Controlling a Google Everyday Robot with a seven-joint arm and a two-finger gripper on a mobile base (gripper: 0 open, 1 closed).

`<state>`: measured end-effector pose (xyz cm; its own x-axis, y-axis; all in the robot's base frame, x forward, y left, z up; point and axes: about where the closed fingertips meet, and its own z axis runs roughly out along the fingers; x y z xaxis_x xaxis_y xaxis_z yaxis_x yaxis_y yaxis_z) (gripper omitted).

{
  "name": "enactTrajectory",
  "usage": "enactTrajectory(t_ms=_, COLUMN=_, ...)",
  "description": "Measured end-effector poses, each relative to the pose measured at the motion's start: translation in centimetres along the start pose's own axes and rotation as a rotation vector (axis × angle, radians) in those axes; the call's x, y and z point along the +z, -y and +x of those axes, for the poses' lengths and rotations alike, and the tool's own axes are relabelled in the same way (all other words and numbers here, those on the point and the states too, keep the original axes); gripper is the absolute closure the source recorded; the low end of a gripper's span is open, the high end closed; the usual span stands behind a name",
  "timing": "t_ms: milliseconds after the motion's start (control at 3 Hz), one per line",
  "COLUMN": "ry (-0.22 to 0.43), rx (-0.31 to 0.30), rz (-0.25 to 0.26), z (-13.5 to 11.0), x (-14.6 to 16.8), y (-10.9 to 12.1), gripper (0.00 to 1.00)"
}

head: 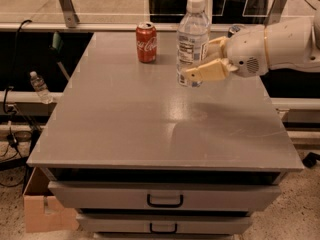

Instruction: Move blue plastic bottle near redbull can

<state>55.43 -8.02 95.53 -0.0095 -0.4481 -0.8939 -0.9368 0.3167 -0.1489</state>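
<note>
The blue plastic bottle (193, 34), clear with a white cap and a white-and-blue label, is upright and lifted above the grey table (125, 129) near its far right part. My gripper (196, 60) comes in from the right and is shut on the bottle's lower half, with one tan finger (207, 72) across its front. Only the silver top of the redbull can (235, 29) shows, right behind my gripper at the table's far right; the rest of it is hidden by my arm.
A red Coca-Cola can (146, 42) stands at the far middle of the table, left of the bottle. A small clear bottle (39, 87) rests on a ledge to the left. A cardboard box (42, 210) sits on the floor at lower left. Drawers (165, 200) face the front.
</note>
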Motion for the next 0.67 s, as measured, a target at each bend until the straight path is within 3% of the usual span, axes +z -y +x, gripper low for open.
enactTrajectory(t_ms=667, ry=-0.011, rx=-0.010, rz=0.171, z=1.2, x=-6.9, y=6.3, gripper=1.00)
